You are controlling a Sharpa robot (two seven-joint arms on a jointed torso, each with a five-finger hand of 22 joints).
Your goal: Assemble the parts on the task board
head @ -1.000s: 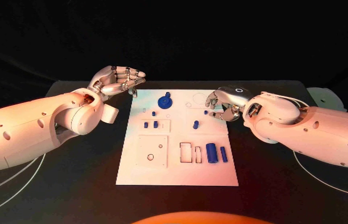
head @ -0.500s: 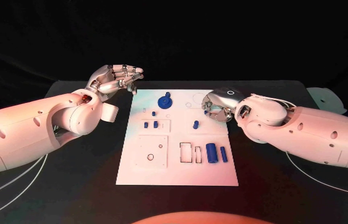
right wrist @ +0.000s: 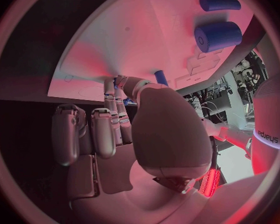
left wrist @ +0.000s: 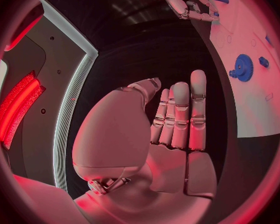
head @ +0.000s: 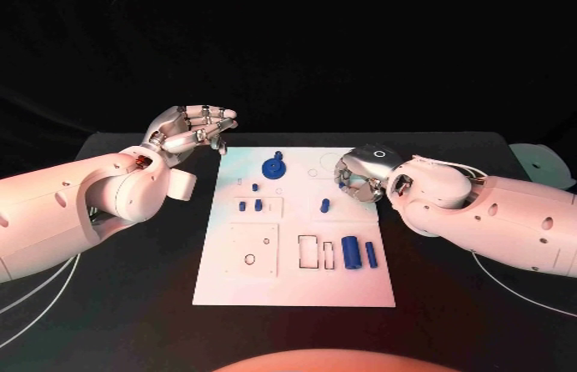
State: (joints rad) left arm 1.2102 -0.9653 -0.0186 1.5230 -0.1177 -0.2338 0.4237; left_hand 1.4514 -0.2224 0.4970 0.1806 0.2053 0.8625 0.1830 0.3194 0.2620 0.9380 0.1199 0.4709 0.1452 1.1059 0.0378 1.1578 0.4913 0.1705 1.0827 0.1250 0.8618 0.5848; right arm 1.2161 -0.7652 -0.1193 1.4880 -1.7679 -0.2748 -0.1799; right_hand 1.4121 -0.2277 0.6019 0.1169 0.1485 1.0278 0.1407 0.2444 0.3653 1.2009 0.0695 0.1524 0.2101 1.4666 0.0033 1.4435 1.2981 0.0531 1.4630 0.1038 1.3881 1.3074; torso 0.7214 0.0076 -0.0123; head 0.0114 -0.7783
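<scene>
Most blue parts (head: 351, 253) lie loose on your task board (head: 296, 293); right hand (head: 364, 174) closing on one there, left hand (head: 189, 130) curled, holding nothing.

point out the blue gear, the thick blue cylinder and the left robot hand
blue gear (head: 274, 170), head view, on its toothed disc
thick blue cylinder (head: 351, 253), head view, middle of its side
left robot hand (head: 190, 130), head view, on its palm

Task board (head: 241, 284) mid-table (head: 457, 305) — parts (head: 351, 253) on it
</scene>
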